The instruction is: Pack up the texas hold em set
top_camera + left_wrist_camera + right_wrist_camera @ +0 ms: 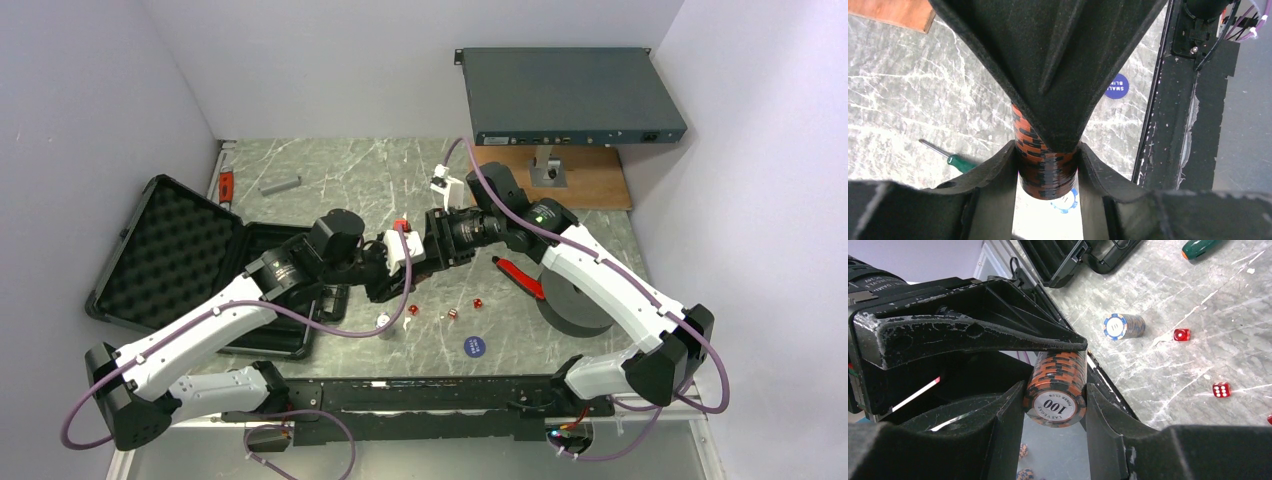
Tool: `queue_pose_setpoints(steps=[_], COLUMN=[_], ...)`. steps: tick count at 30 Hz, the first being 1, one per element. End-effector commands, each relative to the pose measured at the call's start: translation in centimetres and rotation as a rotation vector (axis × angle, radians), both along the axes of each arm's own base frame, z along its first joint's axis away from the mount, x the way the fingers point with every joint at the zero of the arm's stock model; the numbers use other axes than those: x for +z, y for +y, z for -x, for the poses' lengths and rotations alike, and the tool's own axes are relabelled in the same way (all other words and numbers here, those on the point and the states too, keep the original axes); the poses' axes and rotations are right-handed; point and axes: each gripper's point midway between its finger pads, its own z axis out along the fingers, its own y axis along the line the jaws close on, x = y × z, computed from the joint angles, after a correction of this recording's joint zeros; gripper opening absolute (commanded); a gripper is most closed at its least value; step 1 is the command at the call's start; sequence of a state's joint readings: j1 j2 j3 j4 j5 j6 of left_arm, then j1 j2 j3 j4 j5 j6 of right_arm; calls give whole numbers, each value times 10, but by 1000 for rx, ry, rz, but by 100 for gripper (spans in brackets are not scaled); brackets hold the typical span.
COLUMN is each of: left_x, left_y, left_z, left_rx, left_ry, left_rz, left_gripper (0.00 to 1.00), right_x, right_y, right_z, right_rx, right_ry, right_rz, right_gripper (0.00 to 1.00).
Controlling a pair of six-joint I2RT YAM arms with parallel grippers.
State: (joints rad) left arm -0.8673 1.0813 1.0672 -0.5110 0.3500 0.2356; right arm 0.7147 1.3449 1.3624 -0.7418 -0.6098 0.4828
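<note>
The black foam-lined briefcase (170, 250) lies open at the left. My left gripper (392, 265) and right gripper (428, 248) meet above mid-table, both shut on one orange-and-black chip stack (1058, 385), marked 100. In the left wrist view the stack (1045, 167) sits between my left fingers (998, 172), with a right finger over it. A blue-and-white chip stack (1123, 326) stands upright on the table (383, 322). Red dice (452, 314) (1221, 389) and the blue round button (474, 346) (1117, 86) lie near the front.
A large grey disc (575, 295) and a red-handled tool (520, 275) lie under the right arm. A green-handled screwdriver (955, 161) lies on the marble. A grey rack unit (570, 95) stands on a wooden board (600, 180) at the back right. A small grey cylinder (280, 185) lies at the back.
</note>
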Motion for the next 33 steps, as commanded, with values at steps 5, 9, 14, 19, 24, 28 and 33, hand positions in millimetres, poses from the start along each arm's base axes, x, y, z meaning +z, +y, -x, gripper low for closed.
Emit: queue_pose_setpoints(steps=[5, 9, 14, 19, 24, 28, 33], left_x=[20, 21, 18, 16, 19, 22, 26], left_y=[-1, 2, 10, 19, 39, 62, 94], left_z=[-16, -19, -24, -27, -39, -53, -71], left_rx=[58, 85, 142, 215, 408, 617, 835], left_ry=[-76, -92, -94, -91, -61, -38, -52], left_rz=[25, 37, 30, 46, 85, 110, 132], left_gripper=[0, 0, 0, 0, 0, 0, 0], right_x=[35, 40, 55, 75, 81, 82, 87], right_y=[10, 6, -2, -13, -39, -59, -78], right_z=[2, 1, -4, -12, -30, -38, -41], right_rx=[29, 3, -50, -127, -296, -419, -523], right_ry=[-56, -77, -132, -203, -302, -365, -418], right_rz=[-119, -115, -107, -97, -49, -36, -67], right_gripper=[1, 51, 75, 86, 86, 86, 86])
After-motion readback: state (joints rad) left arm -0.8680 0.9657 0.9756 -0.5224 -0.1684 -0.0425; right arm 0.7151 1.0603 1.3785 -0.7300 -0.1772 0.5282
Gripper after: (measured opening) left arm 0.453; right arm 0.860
